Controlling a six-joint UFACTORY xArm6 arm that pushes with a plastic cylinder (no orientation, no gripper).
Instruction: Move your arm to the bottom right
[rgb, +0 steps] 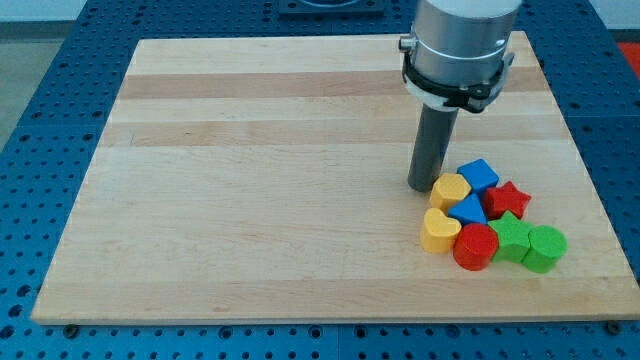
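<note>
My tip (421, 187) rests on the wooden board (250, 160), at the view's right of centre. It stands just left of the cluster of blocks, close to the upper yellow block (449, 189), possibly touching it. The cluster holds a blue cube (479, 175), a red star (508, 198), a blue block (468, 211), a yellow heart-shaped block (439, 230), a red cylinder (475, 247), a green star-like block (511, 236) and a green cylinder (545, 248). The blocks sit packed together near the board's bottom right.
The arm's grey and black body (458, 50) hangs over the board's top right. A blue perforated table (40, 200) surrounds the board on all sides.
</note>
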